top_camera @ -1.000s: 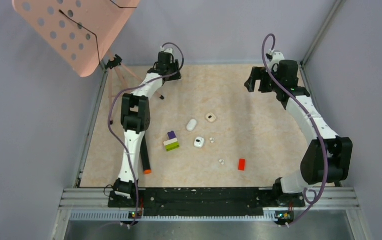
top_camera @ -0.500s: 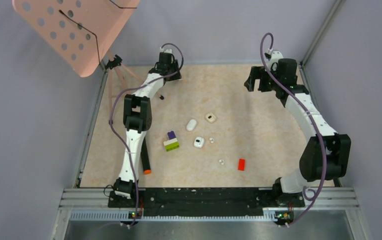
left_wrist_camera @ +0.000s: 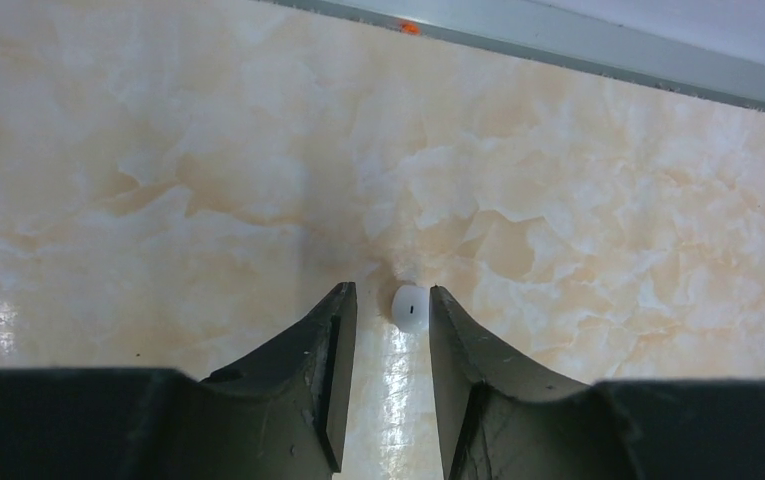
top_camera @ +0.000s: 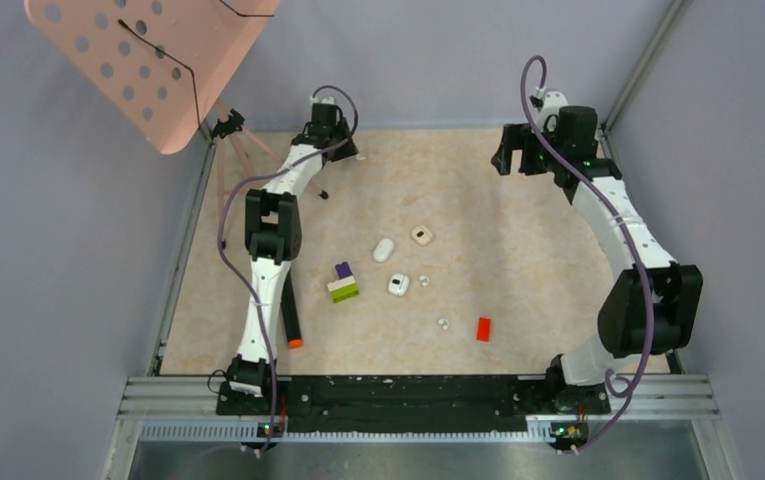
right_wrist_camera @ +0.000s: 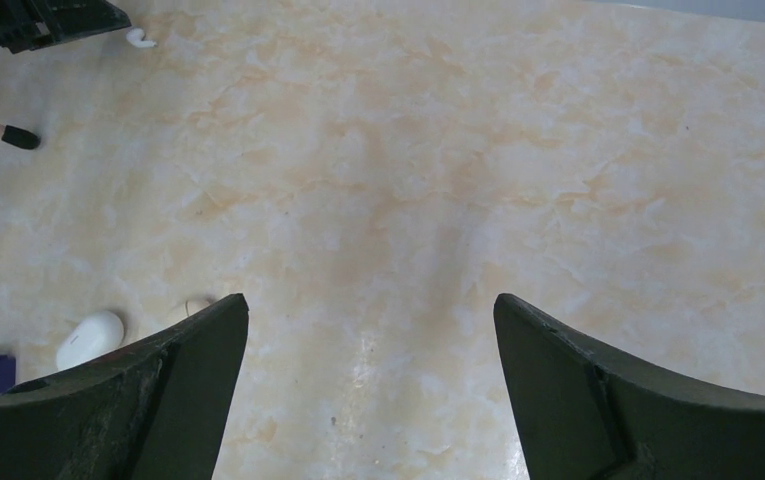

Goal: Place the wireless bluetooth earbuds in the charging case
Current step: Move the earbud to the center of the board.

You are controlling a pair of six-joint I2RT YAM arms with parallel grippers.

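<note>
L gripper (left_wrist_camera: 390, 292): jaws drawn narrow w/ a gap left, not clenched on anything. One earbud (left_wrist_camera: 410, 307) lies on the table at the tips, close to the R-side finger and not pinched as far as I can tell. R gripper (right_wrist_camera: 370, 300): spread wide, empty, over bare tabletop.

Change in the last sec: L wrist has crept slightly and R wrist has drifted toward the far edge. Nothing on the table has moved. I read this as L lining up a pick of that stray bud, w/ R staying clear. No bud looks seated yet, so it's early.

Further out, mid-table: charging case (top_camera: 399, 285), apparently open, well apart from the L gripper, w/ two more buds (top_camera: 424, 280) near it. Also a tan-lined case (top_camera: 421, 236), a closed case (top_camera: 384, 249), a brick stack (top_camera: 343, 282), a red brick (top_camera: 483, 328) and a marker (top_camera: 291, 325).

The table (top_camera: 518, 260) is glossy beige marble w/ glare. Walls are lilac-grey, and a pink perforated board (top_camera: 148, 60) sits far left.
</note>
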